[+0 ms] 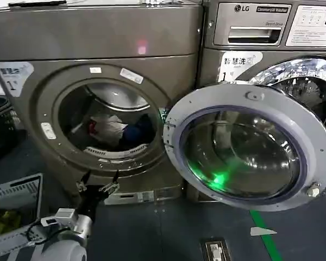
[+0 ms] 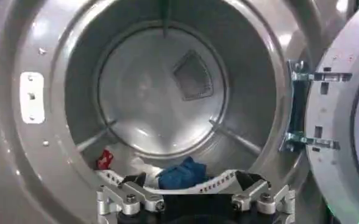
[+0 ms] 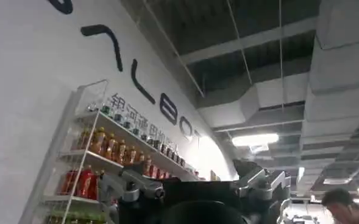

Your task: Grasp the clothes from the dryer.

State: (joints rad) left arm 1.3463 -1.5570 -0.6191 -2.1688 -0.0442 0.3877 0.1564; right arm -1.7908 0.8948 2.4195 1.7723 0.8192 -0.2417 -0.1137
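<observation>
The clothes (image 1: 115,132) lie as a small heap low in the drum of the dryer (image 1: 98,98), toward the front, just behind the porthole's lower lip. White fabric with a bit of red sits at the heap's left; dark blue fabric sits at its right, touching the white. In the left wrist view the clothes (image 2: 167,171) show the same: a red scrap, pale cloth, then a blue bundle, all resting on the drum floor near the opening.

The dryer's porthole is uncovered. Its grey-rimmed glass door (image 1: 249,147) is swung wide, hinged at the porthole's right side, with a green glow reflecting in the glass. A white "1" sticker (image 1: 13,76) is at the dryer's upper left front.

Left tool (image 1: 99,182) hangs outside the dryer, in front of and below the porthole's lower rim, fingers spread apart, nothing between them, clear of the clothes. In the left wrist view the left tool (image 2: 194,196) faces straight into the drum.

Right tool (image 3: 194,192) points up at a ceiling and a shelf of bottles (image 3: 112,152); whether its fingers are apart or together I cannot tell.

Right of the dryer stands an LG machine (image 1: 271,43). Left of the dryer, on the floor, a grey slatted basket (image 1: 16,196).
</observation>
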